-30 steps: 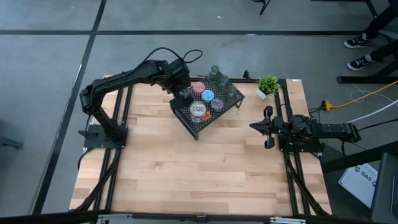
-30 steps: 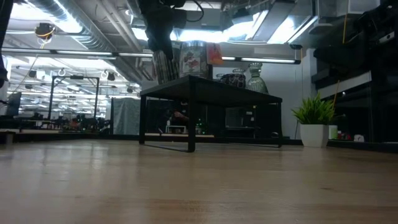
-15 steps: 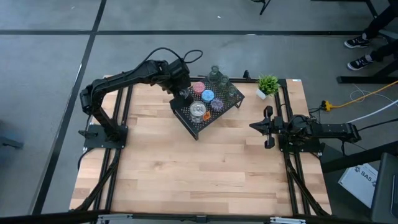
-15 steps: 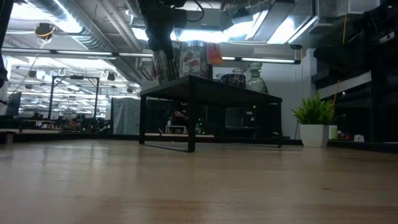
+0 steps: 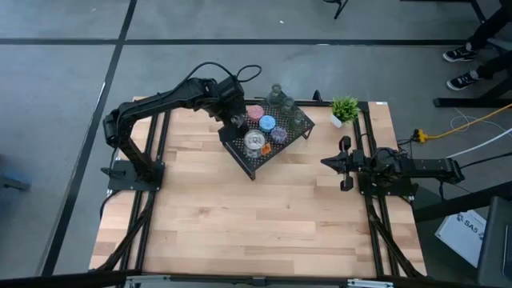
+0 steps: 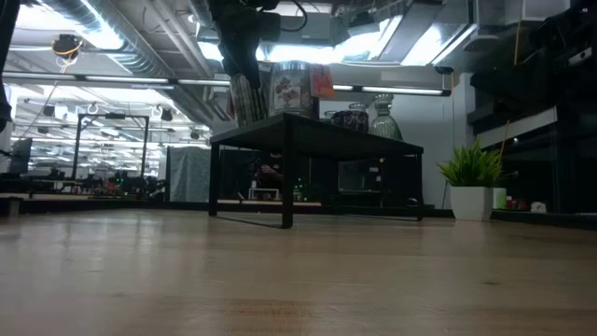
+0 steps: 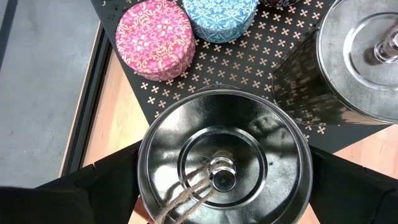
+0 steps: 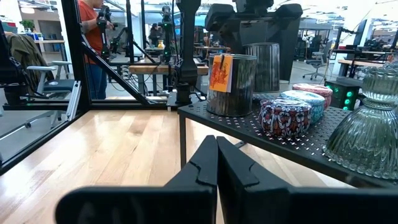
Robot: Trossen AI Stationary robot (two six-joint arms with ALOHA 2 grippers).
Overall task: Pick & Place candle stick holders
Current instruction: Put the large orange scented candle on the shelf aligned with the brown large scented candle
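Counter (image 5: 240,216) of pale wood planks carries everything, with the two dark arms mounted at its left and right edges. Next in size is the black wire-mesh rack (image 5: 266,138), standing on legs toward the far middle of the counter, turned at an angle. Just off its far right corner sits a small green potted plant (image 5: 345,110) in a white pot.

On the rack stand the candle stick holders. Two shiny silver tins are the largest: one (image 7: 225,163) sits at the rack's left corner, directly between the fingers of the left gripper (image 5: 234,120), whose jaws stand wide apart on either side of it; whether the fingers touch its wall I cannot tell. A bit of twine lies by its centre post. The second silver tin (image 7: 364,59) stands just beside it, an orange tag hanging on it in the right wrist view. Behind them are a pink patterned cup (image 7: 155,38), a blue one (image 7: 219,17), a purple one (image 5: 280,134), and clear ribbed glass holders (image 8: 367,124).

The right gripper (image 5: 343,163) rests near the counter's right edge, well apart from the rack, its fingers pressed together.
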